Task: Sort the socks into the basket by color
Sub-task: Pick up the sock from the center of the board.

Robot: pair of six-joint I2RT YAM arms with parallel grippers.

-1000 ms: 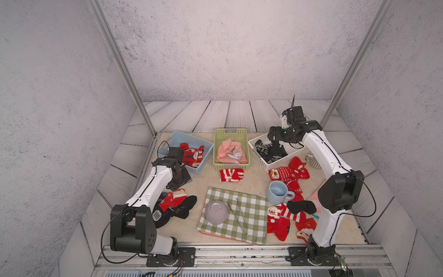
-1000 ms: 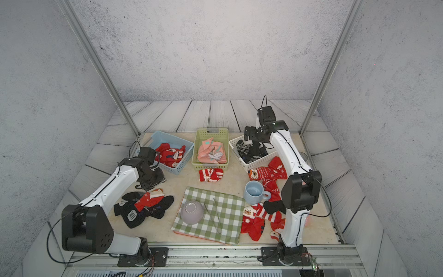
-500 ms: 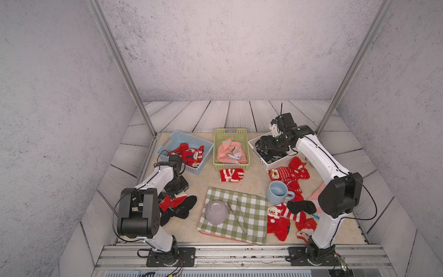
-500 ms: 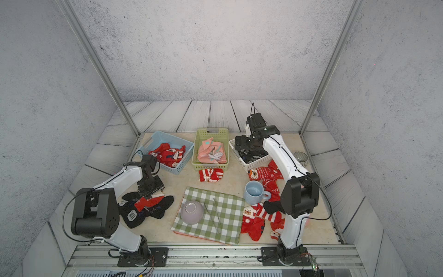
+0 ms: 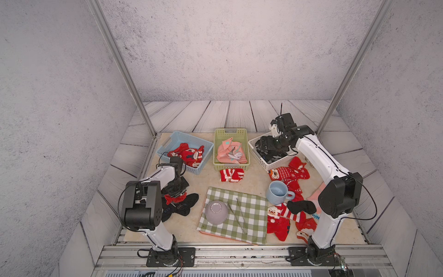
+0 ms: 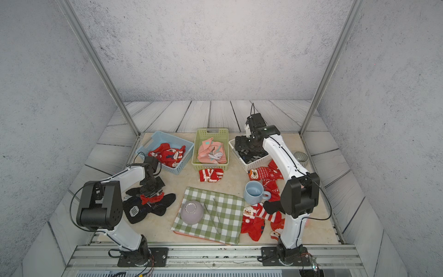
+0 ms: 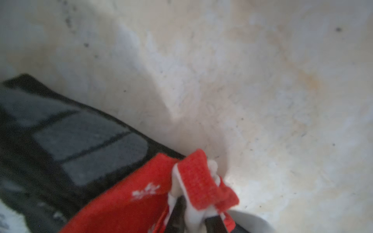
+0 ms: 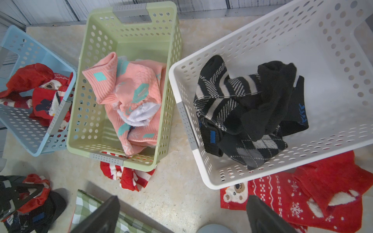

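The left gripper is pinching a red sock — its jaws are squeezing nearly together on it. The sock is lying on a heap of black socks near the blue basket. The right gripper is hanging wide apart and empty over the white basket, where striped black socks are sitting. Pink socks are resting in the green basket — more red socks are lying loose by the mug.

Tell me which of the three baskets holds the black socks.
The white basket, at the right arm's end of the row: black socks lie inside. The blue basket holds red socks, the green basket pink socks.
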